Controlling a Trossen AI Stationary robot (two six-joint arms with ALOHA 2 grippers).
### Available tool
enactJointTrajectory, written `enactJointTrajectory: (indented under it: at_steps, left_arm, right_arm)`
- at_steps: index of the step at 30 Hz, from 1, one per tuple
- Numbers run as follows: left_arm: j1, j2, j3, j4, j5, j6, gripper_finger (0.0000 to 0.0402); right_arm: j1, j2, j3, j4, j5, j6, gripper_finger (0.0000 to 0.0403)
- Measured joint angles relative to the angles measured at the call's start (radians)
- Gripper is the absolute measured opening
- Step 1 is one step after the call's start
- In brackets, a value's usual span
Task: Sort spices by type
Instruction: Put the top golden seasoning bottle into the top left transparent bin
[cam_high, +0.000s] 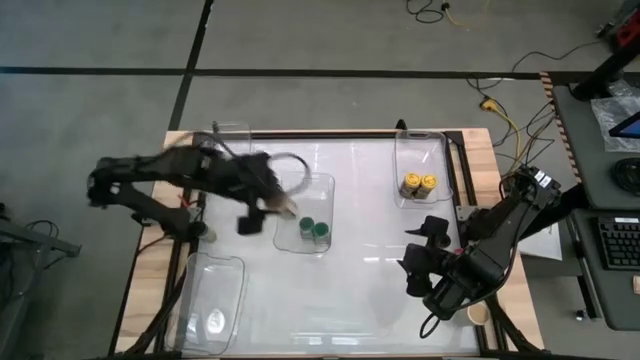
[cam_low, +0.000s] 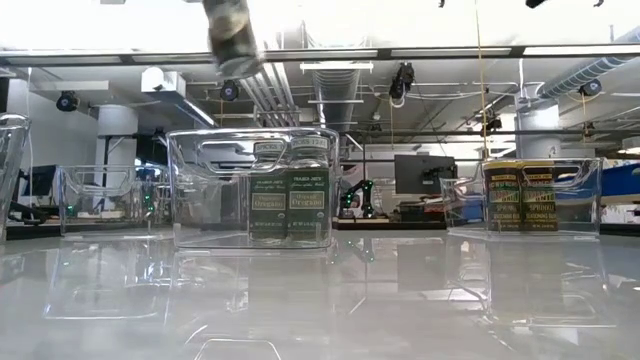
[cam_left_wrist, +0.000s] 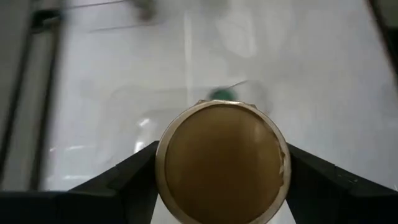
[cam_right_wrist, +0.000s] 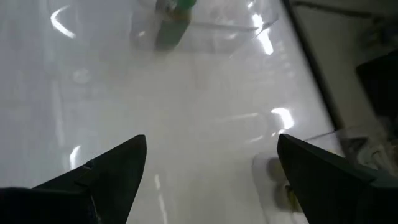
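You've got the left gripper (cam_left_wrist: 219, 180) up off the counter (cam_high: 370, 280), fingers clamped on a tan-lidded spice jar (cam_left_wrist: 221, 163); from above it sits over the near-left edge of the middle clear bin (cam_high: 322, 186). In the low view the jar (cam_low: 231, 38) hangs high above that bin. Two green-lidded jars (cam_high: 313, 229) stand side by side inside the middle bin. Two yellow-lidded jars (cam_high: 418, 183) sit together in the far-right bin (cam_high: 420, 140). The right gripper (cam_right_wrist: 208, 174) waits at the right side, above the counter, fingers apart, nothing between them.
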Motion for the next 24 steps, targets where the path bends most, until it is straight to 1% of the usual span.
enactJointTrajectory:
  at_steps: [2, 9, 12, 14, 18, 24]
  left_arm:
    - [0.044, -0.085, -0.057, -0.022, -0.022, -0.005, 0.0264]
    - [0.223, -0.329, -0.243, -0.096, -0.054, 0.001, 0.0264]
    - [0.293, -0.398, -0.319, -0.119, -0.060, 0.012, 0.0264]
    - [0.332, -0.442, -0.363, -0.122, -0.052, 0.029, 0.0264]
    - [0.420, -0.487, -0.429, -0.132, -0.054, 0.097, 0.0264]
    - [0.588, -0.475, -0.463, -0.138, -0.030, 0.228, 0.0263]
  right_arm:
    - [0.000, 0.000, 0.000, 0.000, 0.042, -0.004, 0.0352]
    - [-0.033, -0.001, 0.000, 0.009, 0.215, -0.007, 0.0352]
    - [-0.062, -0.001, 0.000, 0.030, 0.250, -0.007, 0.0352]
    - [-0.085, -0.001, 0.000, 0.048, 0.251, -0.009, 0.0352]
    - [-0.121, -0.001, 0.000, 0.100, 0.252, -0.018, 0.0352]
    - [-0.141, -0.001, 0.000, 0.177, 0.251, -0.019, 0.0352]
